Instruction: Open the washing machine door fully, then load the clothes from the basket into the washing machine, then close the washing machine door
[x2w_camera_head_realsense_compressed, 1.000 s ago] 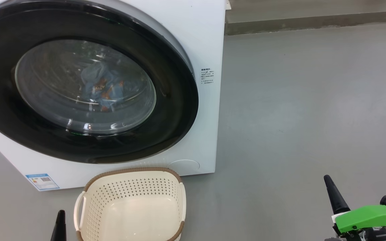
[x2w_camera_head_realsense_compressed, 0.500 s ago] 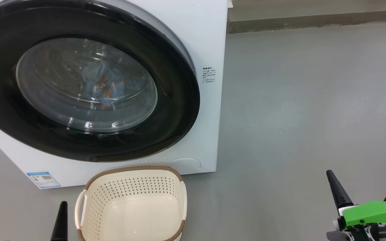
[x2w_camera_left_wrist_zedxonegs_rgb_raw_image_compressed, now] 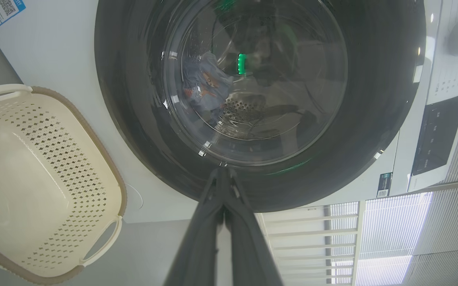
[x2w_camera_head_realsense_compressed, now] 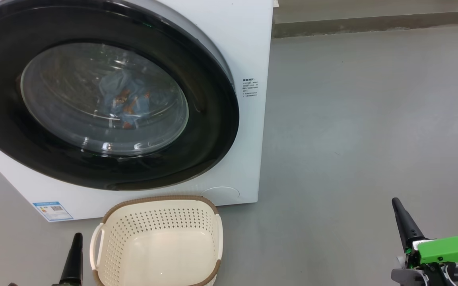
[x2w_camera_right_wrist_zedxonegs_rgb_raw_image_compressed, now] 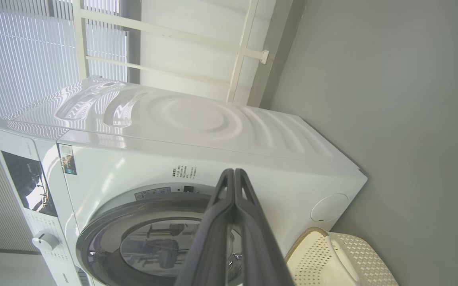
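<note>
The washing machine door (x2w_camera_head_realsense_compressed: pixel 209 119) looks flush on the washing machine (x2w_camera_head_realsense_compressed: pixel 249 47), with the clothes (x2w_camera_head_realsense_compressed: pixel 123 99) behind its glass. The left hand (x2w_camera_head_realsense_compressed: pixel 77 242), clenched on nothing, sits beside the empty basket (x2w_camera_head_realsense_compressed: pixel 157 198); the right hand (x2w_camera_head_realsense_compressed: pixel 398 208) is clenched too. If the latch seems doubtful, press the rim's right edge squarely.

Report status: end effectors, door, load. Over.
Left end effector shut, right end effector shut, both empty. Washing machine door closed, clothes inside. Basket empty, on floor below door.

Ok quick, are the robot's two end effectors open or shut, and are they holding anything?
Left end effector: closed, holding nothing.
Right end effector: closed, holding nothing.
</note>
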`<state>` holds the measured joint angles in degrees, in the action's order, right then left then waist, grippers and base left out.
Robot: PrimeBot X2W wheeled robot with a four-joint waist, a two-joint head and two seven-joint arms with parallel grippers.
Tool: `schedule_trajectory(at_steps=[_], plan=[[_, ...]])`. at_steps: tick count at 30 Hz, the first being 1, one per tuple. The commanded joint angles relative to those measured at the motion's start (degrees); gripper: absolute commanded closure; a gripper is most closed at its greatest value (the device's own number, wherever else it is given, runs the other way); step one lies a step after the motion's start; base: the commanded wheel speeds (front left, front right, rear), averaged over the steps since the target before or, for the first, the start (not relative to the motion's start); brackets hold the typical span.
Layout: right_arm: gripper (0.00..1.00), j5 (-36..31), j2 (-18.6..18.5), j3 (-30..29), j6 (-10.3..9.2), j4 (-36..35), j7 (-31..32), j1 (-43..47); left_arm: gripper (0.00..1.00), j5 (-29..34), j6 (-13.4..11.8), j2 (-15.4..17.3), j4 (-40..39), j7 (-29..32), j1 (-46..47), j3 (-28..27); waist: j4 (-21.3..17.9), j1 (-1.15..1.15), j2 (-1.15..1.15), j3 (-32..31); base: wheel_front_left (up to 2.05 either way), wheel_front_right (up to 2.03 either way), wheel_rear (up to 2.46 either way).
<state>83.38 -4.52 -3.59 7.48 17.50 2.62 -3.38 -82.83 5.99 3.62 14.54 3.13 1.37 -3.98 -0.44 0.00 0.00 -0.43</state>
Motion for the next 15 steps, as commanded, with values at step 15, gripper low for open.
schedule_trajectory(at_steps=[15], plan=[[1.00, 8.97, 0.71, -1.72, 0.01, -2.81, 2.83, -3.50, 1.00, -8.56, -0.43, -0.65, -2.33, 3.13, 4.77, -2.57, 0.39, 0.00, 0.00, 0.33, 0.00, 0.00, 0.00]])
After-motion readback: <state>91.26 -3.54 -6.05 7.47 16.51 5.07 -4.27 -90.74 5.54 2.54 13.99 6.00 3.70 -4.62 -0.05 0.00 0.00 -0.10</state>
